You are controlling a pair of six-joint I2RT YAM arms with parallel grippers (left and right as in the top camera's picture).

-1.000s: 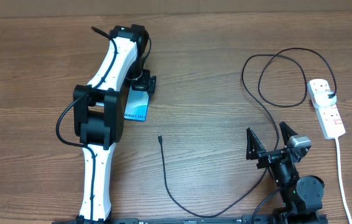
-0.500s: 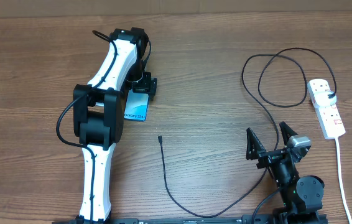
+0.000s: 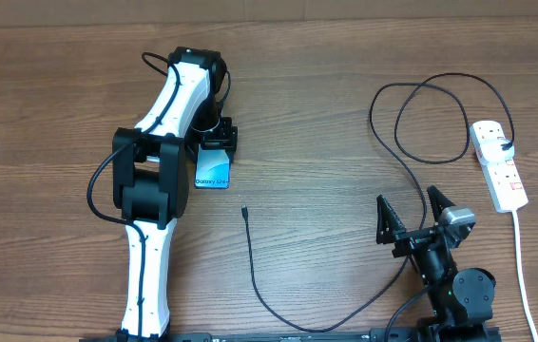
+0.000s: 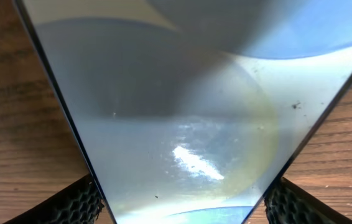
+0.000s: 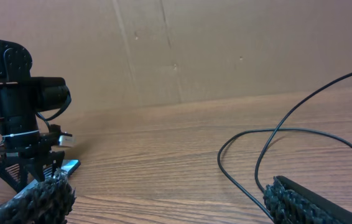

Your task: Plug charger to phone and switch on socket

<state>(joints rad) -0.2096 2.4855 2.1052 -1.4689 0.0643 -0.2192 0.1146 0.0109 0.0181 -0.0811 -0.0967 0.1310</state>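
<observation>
The left hand point(image 3: 217, 144) is closed on the far end of the phone point(image 3: 212, 172), one finger on each long edge. In the wrist view the screen fills the gap between the fingers. The phone rests on the desk point(image 3: 345, 57), left of centre. Its near end faces the charger point(image 3: 250, 252), whose plug tip point(image 3: 245, 211) lies near it but not touching. This grip probably steadies the phone for insertion. The right hand point(image 3: 410, 215) sits at the near right, fingers spread and empty — well placed to fetch the tip. The socket point(image 3: 499, 163) lies at the right edge, its switch not yet pressed.
</observation>
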